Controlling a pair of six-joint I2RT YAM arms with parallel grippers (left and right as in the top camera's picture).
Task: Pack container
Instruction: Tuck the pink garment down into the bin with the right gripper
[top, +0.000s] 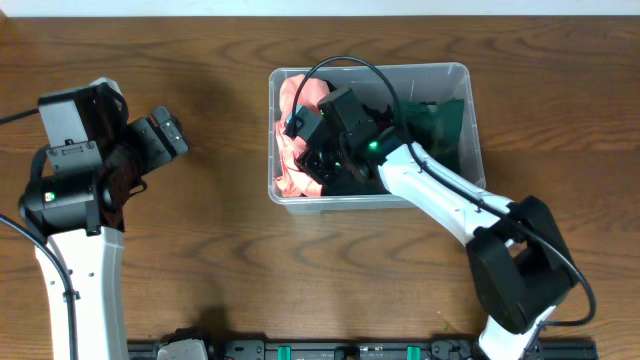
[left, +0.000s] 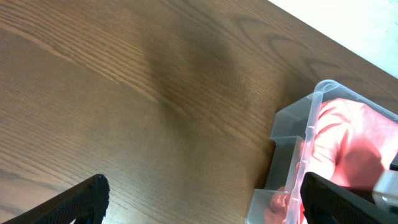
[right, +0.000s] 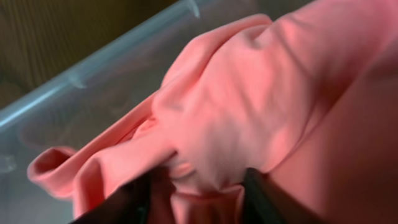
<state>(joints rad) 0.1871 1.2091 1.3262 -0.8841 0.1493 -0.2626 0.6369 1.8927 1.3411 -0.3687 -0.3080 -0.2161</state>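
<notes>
The clear plastic container (top: 470, 110) stands at the middle of the table. A pink garment (top: 288, 155) lies bunched in its left part and a dark green garment (top: 447, 122) in its right part. My right gripper (top: 318, 152) reaches down into the container's left part. In the right wrist view its two dark fingers (right: 196, 193) are opening around a fold of the pink garment (right: 249, 106), beside the container wall (right: 93, 68). My left gripper (top: 166, 136) is open and empty above the bare table, left of the container (left: 292, 124).
The wooden table (top: 200, 250) surrounds the container on all sides. The pink garment (left: 354, 143) shows through the container's corner in the left wrist view. The right arm (top: 450, 195) crosses the container's front wall.
</notes>
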